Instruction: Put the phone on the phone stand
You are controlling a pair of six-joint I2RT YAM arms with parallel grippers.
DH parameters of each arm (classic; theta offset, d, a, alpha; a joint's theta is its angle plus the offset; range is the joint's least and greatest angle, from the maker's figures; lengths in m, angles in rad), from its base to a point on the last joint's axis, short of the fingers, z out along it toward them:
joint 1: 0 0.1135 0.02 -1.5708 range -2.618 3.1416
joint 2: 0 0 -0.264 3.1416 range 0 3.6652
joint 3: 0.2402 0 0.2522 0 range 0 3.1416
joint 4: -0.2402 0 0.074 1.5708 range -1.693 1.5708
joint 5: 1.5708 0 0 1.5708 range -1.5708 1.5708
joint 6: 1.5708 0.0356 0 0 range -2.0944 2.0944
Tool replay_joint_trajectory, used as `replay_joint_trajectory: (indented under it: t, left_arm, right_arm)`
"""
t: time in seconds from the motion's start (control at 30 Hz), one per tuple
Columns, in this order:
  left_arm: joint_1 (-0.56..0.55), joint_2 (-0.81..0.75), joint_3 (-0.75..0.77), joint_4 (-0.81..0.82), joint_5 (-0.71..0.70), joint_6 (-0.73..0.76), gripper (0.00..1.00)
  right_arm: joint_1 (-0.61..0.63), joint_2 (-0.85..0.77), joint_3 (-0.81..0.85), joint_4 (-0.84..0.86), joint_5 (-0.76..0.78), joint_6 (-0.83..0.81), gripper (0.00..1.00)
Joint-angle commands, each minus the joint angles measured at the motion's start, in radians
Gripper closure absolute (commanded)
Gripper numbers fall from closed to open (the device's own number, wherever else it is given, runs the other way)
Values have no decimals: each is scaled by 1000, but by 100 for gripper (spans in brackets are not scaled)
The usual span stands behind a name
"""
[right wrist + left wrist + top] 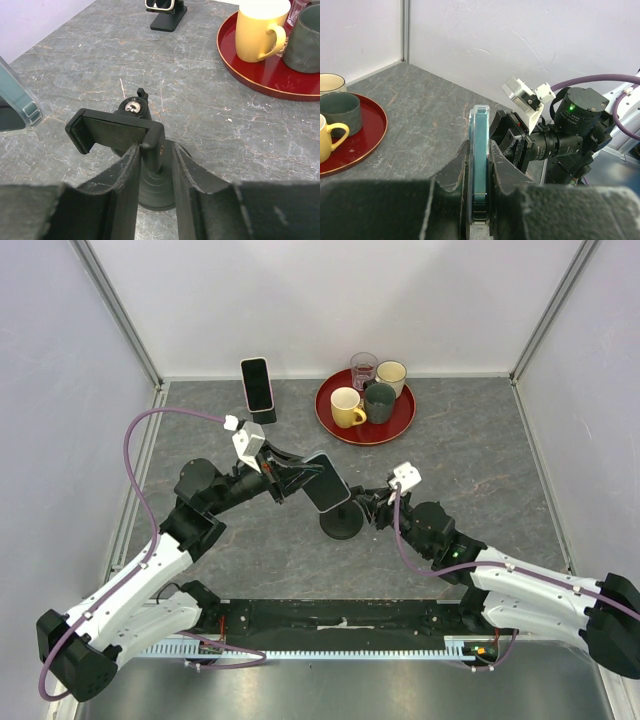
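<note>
A: Left claw (479,165) clamped edgewise on the phone (480,130), which it holds tilted just above the phone stand (120,131). Right claw (155,152) straddles the stand's post; can't tell whether it pinches.
B: Risk?
A: If the phone comes in skewed it may miss the cradle, or tip the stand if the post is loose.
B: Count?
A: Two phones and two stands: second phone (257,383) on rear stand (263,416). One red tray (398,422), yellow mug (346,407), dark mug (379,401), cream mug (392,373), one glass (363,367)

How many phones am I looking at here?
2. The back phone sits on a small stand left of the red tray; the held phone is clamped in the left claw, beside the middle stand. None seem hidden.
</note>
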Motion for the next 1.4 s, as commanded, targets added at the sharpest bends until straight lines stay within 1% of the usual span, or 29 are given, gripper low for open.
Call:
replay_joint_trajectory:
  t: [0.0, 0.03, 0.07, 0.13, 0.2, 0.27, 0.47, 0.5, 0.57, 0.6, 0.63, 0.73, 0.8, 0.9, 1.03, 1.1, 1.13, 1.23, 1.27, 1.37]
  left_arm:
    - [6, -3, 18, 105, 13, -35, 98]
    - [6, -3, 19, 105, 16, -33, 98]
    - [6, 2, 19, 105, 19, -33, 98]
    - [6, 9, 21, 105, 30, -29, 98]
    - [8, 26, 25, 107, 47, -24, 98]
    - [8, 45, 37, 110, 99, -24, 98]
    - [6, 153, 73, 168, 296, -69, 98]
    - [6, 164, 80, 189, 347, -72, 98]
    - [6, 198, 84, 223, 395, -82, 98]
    - [6, 210, 87, 255, 440, -82, 98]
    - [5, 219, 87, 271, 462, -73, 98]
    - [-10, 270, 94, 335, 539, -49, 98]
    - [-30, 324, 123, 332, 583, -26, 98]
    - [-67, 402, 168, 320, 602, 19, 98]
    - [-75, 434, 203, 311, 587, 55, 98]
    - [-81, 443, 232, 288, 602, 129, 98]
    - [-82, 463, 249, 265, 609, 191, 98]
    - [-79, 503, 287, 182, 617, 290, 98]
    - [-78, 512, 286, 182, 617, 298, 98]
    - [-72, 540, 255, 251, 599, 295, 98]
  right_arm:
    - [4, 9, 12, 71, -3, -20, 69]
    - [2, 12, 12, 71, 1, -23, 74]
    - [4, 12, 15, 71, 4, -27, 87]
    - [5, 11, 18, 65, 11, -32, 100]
    - [4, 3, 12, 61, 10, -52, 100]
    - [4, -11, 13, 51, -2, -64, 100]
    - [-8, 10, 71, -37, -108, -103, 100]
    - [-17, 14, 74, -44, -171, -94, 100]
    - [-71, 20, 78, -38, -267, -74, 100]
    - [-96, 24, 79, -32, -377, -60, 100]
    - [-149, 39, 81, -32, -436, -40, 100]
    - [-215, 86, 107, -58, -588, -32, 100]
    - [-231, 110, 131, -83, -633, -32, 100]
    - [-241, 145, 165, -112, -680, -35, 100]
    - [-245, 147, 177, -143, -682, -44, 100]
    - [-249, 144, 174, -144, -702, -47, 100]
    - [-254, 142, 174, -146, -708, -47, 100]
    - [-260, 145, 177, -138, -719, -38, 100]
    - [-260, 150, 177, -133, -726, -35, 100]
    - [-261, 159, 174, -113, -743, -21, 100]
